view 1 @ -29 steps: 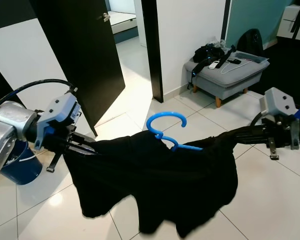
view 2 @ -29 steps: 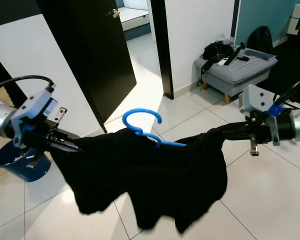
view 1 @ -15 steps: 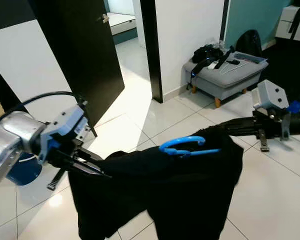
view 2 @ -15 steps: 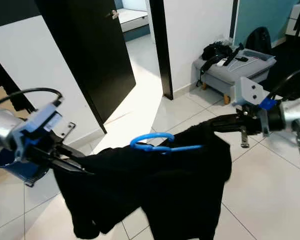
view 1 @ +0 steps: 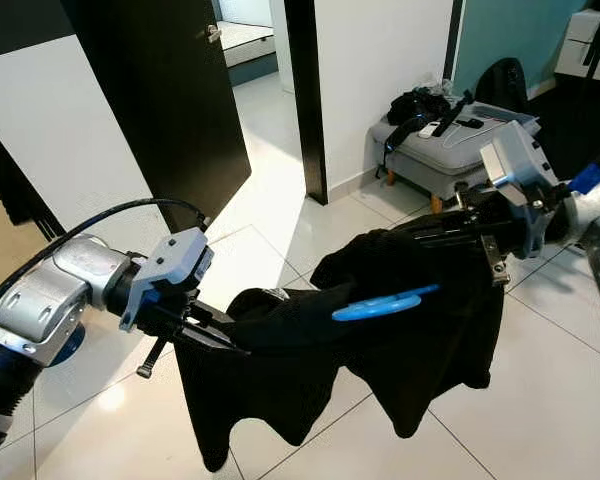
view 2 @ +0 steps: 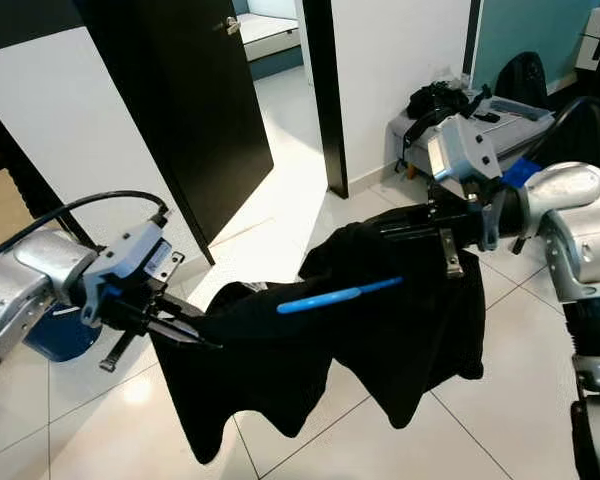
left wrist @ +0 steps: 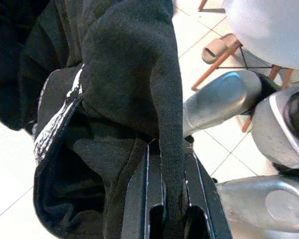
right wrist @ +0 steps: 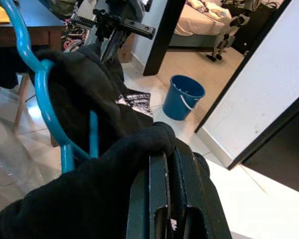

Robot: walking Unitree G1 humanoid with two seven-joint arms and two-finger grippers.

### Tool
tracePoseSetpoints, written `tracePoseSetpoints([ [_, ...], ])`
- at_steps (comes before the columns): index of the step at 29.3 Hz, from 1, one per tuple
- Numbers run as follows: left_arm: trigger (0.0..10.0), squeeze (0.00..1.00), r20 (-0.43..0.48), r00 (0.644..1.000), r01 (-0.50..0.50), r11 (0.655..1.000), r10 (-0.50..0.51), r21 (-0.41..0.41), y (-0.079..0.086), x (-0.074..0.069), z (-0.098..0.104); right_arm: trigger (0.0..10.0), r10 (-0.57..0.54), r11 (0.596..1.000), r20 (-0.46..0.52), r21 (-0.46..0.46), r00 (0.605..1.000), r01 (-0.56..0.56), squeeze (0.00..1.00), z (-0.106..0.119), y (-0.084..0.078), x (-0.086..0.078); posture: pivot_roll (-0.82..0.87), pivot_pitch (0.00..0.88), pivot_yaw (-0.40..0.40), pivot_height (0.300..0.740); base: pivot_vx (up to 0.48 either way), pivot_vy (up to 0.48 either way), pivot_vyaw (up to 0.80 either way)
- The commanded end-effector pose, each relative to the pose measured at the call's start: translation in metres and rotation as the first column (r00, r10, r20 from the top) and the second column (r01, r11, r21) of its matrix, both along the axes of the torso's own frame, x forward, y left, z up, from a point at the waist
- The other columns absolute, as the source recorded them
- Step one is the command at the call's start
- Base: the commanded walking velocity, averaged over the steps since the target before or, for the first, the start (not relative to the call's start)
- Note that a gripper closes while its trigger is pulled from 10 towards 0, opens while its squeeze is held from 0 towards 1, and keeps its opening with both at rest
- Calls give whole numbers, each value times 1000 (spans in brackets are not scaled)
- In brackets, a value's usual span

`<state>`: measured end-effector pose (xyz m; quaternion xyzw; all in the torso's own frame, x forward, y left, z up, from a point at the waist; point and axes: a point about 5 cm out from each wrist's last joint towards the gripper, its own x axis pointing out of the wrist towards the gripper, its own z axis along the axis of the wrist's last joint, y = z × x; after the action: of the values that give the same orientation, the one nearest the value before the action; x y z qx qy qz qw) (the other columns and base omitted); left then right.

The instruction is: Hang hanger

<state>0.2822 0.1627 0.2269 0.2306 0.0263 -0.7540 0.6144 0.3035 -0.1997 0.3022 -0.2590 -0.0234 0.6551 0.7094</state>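
A black garment (view 1: 380,350) hangs bunched between my two grippers above the tiled floor. A blue hanger (view 1: 385,302) lies nearly flat in its folds, with a short blue bar showing. My left gripper (view 1: 232,344) is shut on the garment's left edge; in the left wrist view a fold of fabric (left wrist: 139,74) is pinched between its fingers (left wrist: 144,194). My right gripper (view 1: 408,231) is shut on the garment's upper right part. The right wrist view has the hanger's hook (right wrist: 45,104) looping out of the cloth (right wrist: 89,199) just beyond the gripper.
An open black door (view 1: 160,90) and a doorway stand ahead on the left. A grey footstool (view 1: 460,145) loaded with bags sits at the back right by the white wall. A blue bucket (view 2: 55,340) stands on the floor behind my left arm.
Both grippers have drawn closer together, the right one rising and moving left. The garment has bunched up, and the hanger's hook has tipped from upright down into the folds.
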Motion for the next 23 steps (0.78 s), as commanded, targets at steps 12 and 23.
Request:
tracePoseSetpoints([
  [12,10000,0,-18,996,-86,996,86,2,-9,5,-17,0,-83,994,13,78,996,81,0,-15,19,13,-68,0,123,736,0,0,0],
  [23,10000,0,-59,998,-33,997,29,-69,-18,-10,-26,10000,-391,920,-154,-41,907,389,1000,-92,24,39,-55,0,112,736,0,0,0],
])
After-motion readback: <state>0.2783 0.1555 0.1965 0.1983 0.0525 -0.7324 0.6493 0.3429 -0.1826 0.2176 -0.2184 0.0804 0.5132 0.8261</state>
